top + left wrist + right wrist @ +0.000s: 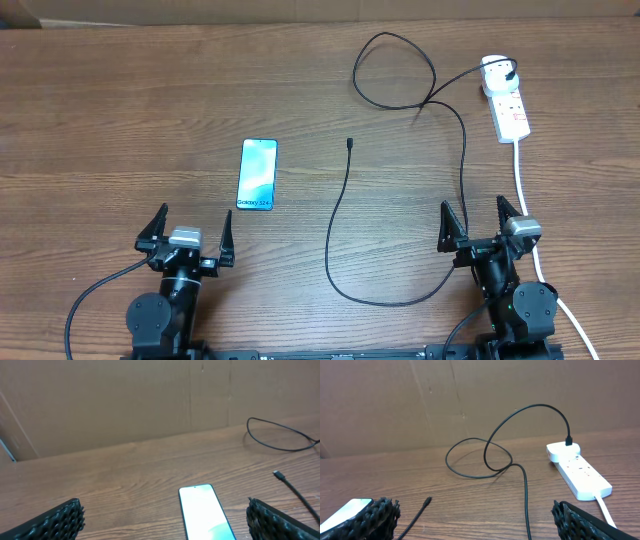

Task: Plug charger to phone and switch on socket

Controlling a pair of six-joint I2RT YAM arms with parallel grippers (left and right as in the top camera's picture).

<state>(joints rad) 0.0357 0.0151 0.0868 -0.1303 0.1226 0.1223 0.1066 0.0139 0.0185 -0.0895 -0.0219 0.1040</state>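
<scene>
The phone (257, 174) lies flat on the wood table, blue screen up, left of centre; it also shows in the left wrist view (205, 512) and at the edge of the right wrist view (345, 512). The black charger cable (340, 215) loops across the table; its free connector tip (349, 143) lies right of the phone, apart from it, and shows in the wrist views (278, 475) (426, 502). The other end is plugged into the white socket strip (506, 100) (580, 474) at far right. My left gripper (187, 233) (165, 517) is open, just short of the phone. My right gripper (485, 222) (475, 515) is open and empty.
The socket's thick white cord (528, 215) runs down the right side past my right arm. A brown cardboard wall (125, 400) stands along the table's far edge. The cable's big loop (395, 70) lies at the back centre.
</scene>
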